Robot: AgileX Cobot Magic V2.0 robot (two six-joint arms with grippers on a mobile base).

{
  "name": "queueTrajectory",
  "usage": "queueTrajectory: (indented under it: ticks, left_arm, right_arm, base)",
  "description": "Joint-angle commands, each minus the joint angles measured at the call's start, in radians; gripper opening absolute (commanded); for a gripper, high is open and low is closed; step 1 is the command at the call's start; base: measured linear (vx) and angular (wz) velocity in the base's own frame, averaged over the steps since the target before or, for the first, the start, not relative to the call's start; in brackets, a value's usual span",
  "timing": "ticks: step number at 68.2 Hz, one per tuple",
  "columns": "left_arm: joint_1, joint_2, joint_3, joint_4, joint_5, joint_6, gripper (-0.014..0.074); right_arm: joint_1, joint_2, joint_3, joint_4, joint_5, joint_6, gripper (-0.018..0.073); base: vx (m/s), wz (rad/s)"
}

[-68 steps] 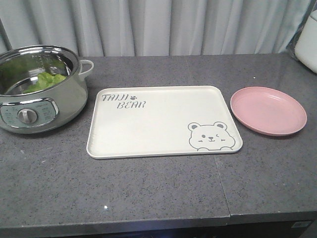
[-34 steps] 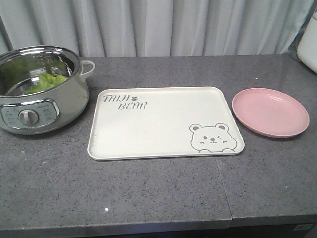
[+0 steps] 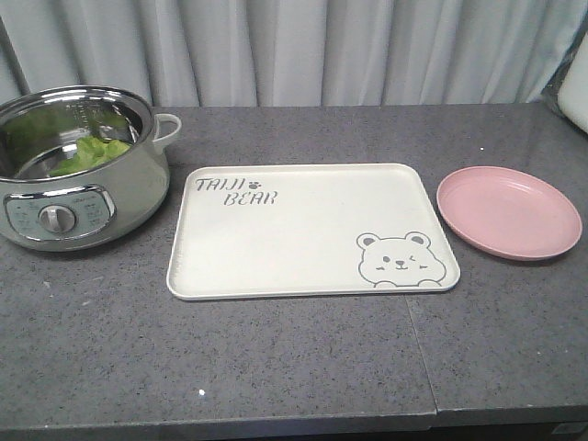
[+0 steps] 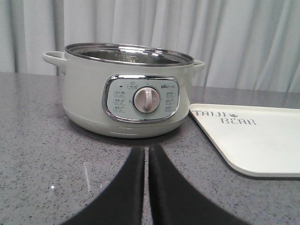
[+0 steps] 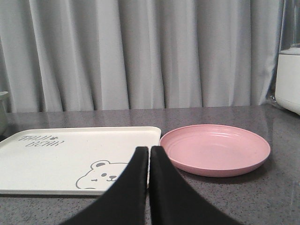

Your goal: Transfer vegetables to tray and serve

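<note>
Green lettuce, the vegetables (image 3: 89, 152), lies inside the steel-lined electric pot (image 3: 78, 197) at the left of the counter. The cream tray (image 3: 303, 234) with "TAIJI BEAR" lettering and a bear drawing lies flat in the middle, with nothing on it. In the left wrist view my left gripper (image 4: 146, 152) is shut with nothing held, held level well above the counter, back from the pot (image 4: 126, 93), the tray (image 4: 255, 136) to its right. My right gripper (image 5: 148, 152) is shut too, holding nothing, raised and short of the tray, pointing toward its near right corner. Neither arm shows in the front view.
A round pink plate (image 3: 508, 211) sits right of the tray, also in the right wrist view (image 5: 215, 149). A white appliance (image 5: 288, 79) stands at the far right. Grey curtains hang behind the dark speckled counter (image 3: 294, 367), which has a seam near the right.
The whole front view has shifted slightly: pot, tray and plate sit a little further right and lower in the frame. No object has moved relative to the others.
</note>
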Motion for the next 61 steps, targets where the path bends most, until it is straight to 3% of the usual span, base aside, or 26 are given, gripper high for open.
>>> queueTrajectory:
  ticks: [1,61]
  left_arm:
    - [0.000,-0.015,0.022,-0.006,-0.070,-0.010,-0.0006]
    - [0.000,-0.015,0.022,-0.006,-0.070,-0.010,-0.0006]
  right_arm:
    - [-0.006,-0.006,0.015,-0.009,-0.078,0.001,-0.0003]
    - [-0.006,-0.006,0.015,-0.009,-0.078,0.001,-0.0003]
  base:
    - [0.01,0.01]
    - [0.00,0.01]
